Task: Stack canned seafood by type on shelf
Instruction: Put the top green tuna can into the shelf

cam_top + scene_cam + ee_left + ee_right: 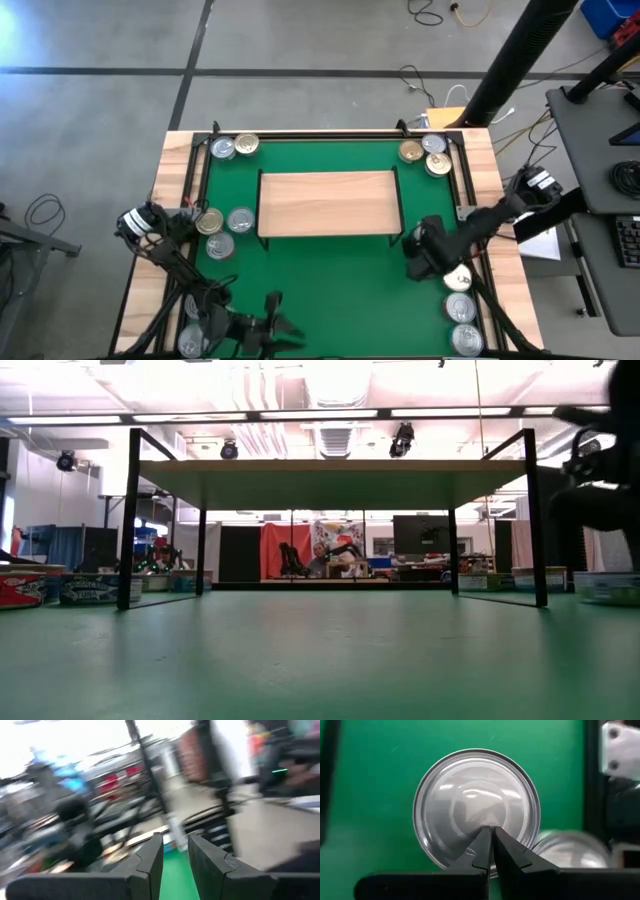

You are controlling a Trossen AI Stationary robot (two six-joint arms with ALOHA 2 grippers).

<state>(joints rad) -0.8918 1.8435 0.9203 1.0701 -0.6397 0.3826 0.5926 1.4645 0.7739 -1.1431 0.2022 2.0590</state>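
The light-wood shelf point(325, 203) stands on thin black legs in the middle of the green mat point(330, 290); the low view shows its board point(330, 482) from beneath. Round tins sit in groups on the mat: far left point(233, 147), far right point(425, 153), left of the shelf point(222, 225), near right point(460, 308). My right gripper point(492, 831) is shut and points steeply down over the ringed lid of a silver tin point(470, 802) near the shelf's near right leg point(456, 277). My left gripper point(175, 852) hovers at the near left point(285, 328), pointing about level, with a narrow gap and nothing in it. My right gripper comes from above with its shut fingertips point(485, 840) over the middle of the silver tin's lid point(477, 817). I cannot tell whether they touch the lid.
A second silver tin point(570, 851) lies close beside the one under my right gripper. A black frame point(465, 190) edges the mat. Tins line the mat's sides in the low view point(90, 588) point(605, 586). A person sits in the room beyond the table point(320, 560).
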